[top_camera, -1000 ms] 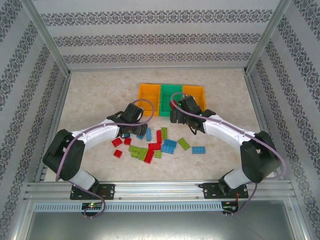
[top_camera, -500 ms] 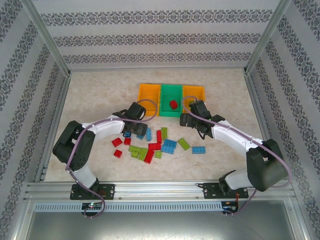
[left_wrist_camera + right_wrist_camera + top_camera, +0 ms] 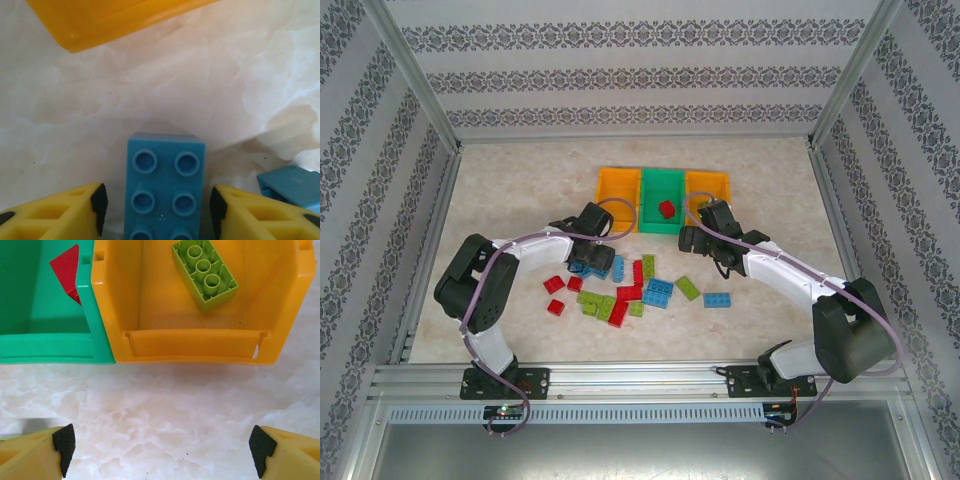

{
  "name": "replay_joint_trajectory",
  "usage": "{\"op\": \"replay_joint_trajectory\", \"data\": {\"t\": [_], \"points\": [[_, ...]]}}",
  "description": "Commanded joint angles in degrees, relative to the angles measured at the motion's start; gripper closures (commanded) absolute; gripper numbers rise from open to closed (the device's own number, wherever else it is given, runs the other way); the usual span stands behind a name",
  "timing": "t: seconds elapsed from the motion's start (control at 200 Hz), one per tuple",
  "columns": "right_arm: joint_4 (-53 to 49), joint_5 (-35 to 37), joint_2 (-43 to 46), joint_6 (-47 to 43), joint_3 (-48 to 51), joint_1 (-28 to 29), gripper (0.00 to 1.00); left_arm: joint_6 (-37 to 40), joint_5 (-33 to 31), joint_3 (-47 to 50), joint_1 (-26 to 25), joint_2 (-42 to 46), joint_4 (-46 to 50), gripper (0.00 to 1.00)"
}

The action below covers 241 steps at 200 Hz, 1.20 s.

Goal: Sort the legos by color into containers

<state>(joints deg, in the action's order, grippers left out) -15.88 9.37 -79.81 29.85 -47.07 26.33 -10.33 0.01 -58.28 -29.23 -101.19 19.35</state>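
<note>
Left gripper straddles a blue lego mid-tabletop, jaws partway apart with a sliver of gap each side, no grip. Right gripper gapes wide, holding nothing, just in front of the right orange bin with 1 green lego inside.

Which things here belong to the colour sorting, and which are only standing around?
Belong to the job:
- loose bricks
- blue brick
- red brick in the green bin
- green brick in the right orange bin
- left orange bin

Only there:
- patterned walls
- metal frame
</note>
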Motion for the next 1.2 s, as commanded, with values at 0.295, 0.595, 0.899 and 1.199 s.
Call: {"op": "replay_joint_trajectory", "data": {"t": [0.295,0.595,0.899,1.199], "points": [[0.8,-1.0,0.6,0.8,0.9,-0.8,0.07,-1.0,-0.6,-1.5,0.5,1.0,2.1,0.76],[2.5,0.5,-3.0,-0.4,-1.7,1.7,0.09,-3.2,-3.8,-4.8,0.6,9.4,3.3,0.76],[7.1,1.4,-10.8,-0.5,-8.3,2.3,0.16,-4.8,-1.5,-19.5,3.3,-0.2,3.6,0.77],[7.1,2.8,-21.3,-1.1,-16.7,1.0,0.27,-6.1,-0.1,-31.9,5.3,-11.7,5.6,0.65]]}}
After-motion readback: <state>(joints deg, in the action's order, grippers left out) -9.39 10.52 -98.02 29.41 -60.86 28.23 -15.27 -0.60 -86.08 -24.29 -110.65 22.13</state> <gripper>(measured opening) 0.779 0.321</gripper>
